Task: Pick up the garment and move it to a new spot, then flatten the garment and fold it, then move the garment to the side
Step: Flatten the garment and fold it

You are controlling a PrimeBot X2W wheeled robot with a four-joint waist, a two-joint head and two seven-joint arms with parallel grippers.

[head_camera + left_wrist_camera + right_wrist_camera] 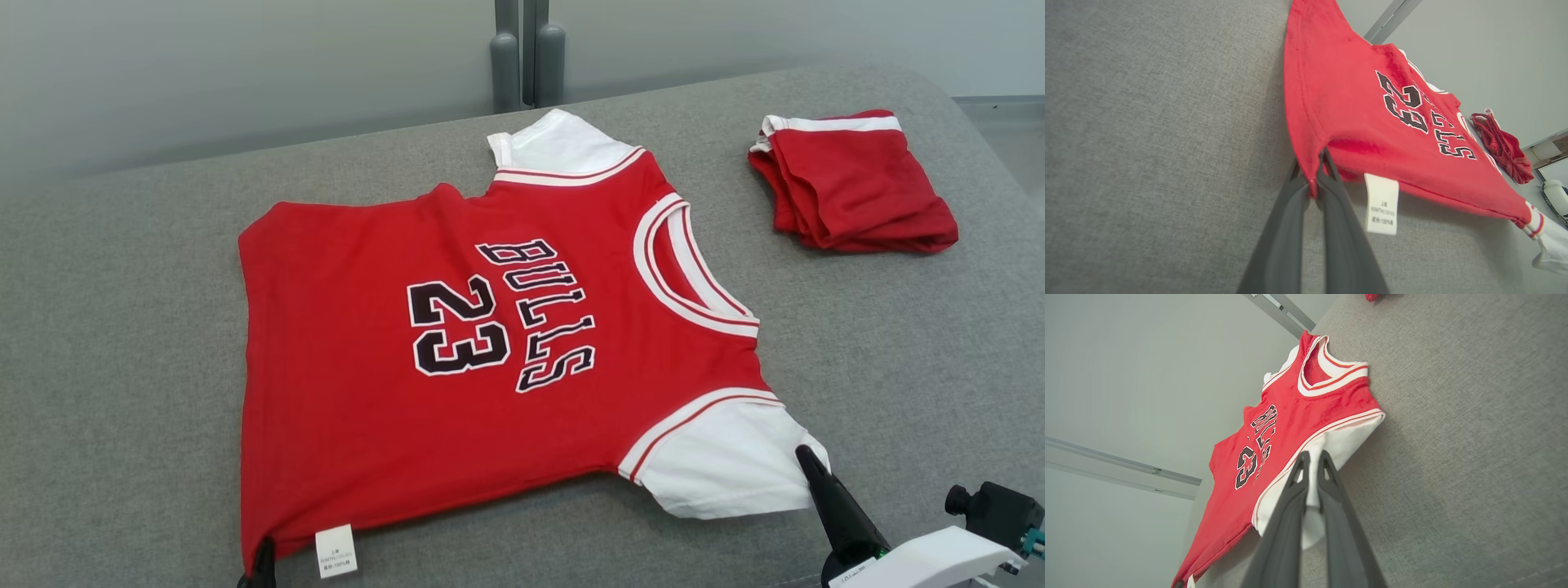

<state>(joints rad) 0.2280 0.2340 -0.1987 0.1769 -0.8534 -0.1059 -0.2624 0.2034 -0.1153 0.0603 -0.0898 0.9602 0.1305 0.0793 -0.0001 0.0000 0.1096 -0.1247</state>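
well, on the head view the jersey (457, 327) lies spread nearly flat on the grey bench (122, 327), with a folded red piece (849, 188) well apart at the far right. flattening looks about done to me; the fold and the move aside are left. on the left wrist view my left pincer (1311, 175) is clamped on the hem corner, beside the care label (1381, 204). on the right wrist view my right pincer (1314, 457) grips the white sleeve (1347, 437).
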